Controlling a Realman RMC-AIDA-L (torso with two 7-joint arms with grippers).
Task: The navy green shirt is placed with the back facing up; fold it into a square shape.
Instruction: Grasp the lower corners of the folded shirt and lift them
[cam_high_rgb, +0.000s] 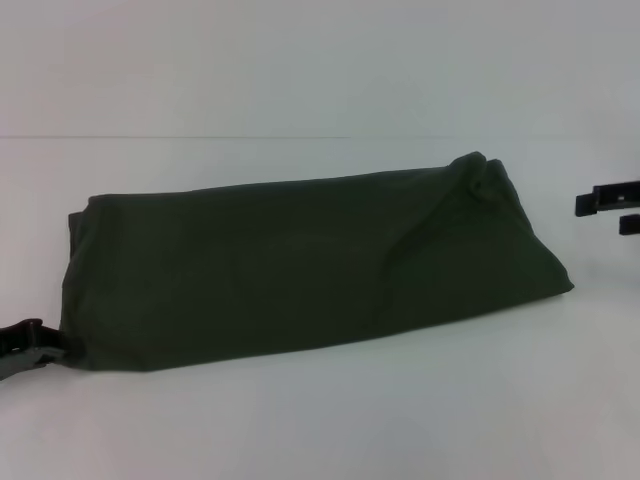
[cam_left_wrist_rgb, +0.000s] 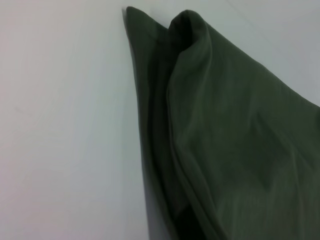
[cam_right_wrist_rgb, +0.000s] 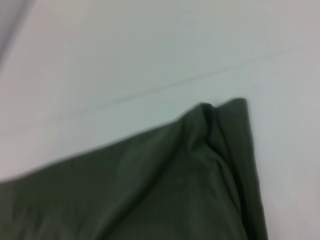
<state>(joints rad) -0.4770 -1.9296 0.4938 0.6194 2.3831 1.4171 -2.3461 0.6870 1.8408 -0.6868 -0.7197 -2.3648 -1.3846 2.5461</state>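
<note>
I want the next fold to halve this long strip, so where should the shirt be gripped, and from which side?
Probably at the shirt's right short end, near the front corner, coming in from the right where the right gripper waits clear of the cloth. The raised, layered fabric there offers a pinchable edge. The left gripper sits at the opposite lower corner.

Only the folded shirt (cam_high_rgb: 300, 265) blocked the middle of the table (cam_high_rgb: 320, 430); bare room lay along the front, back and right edges.
</note>
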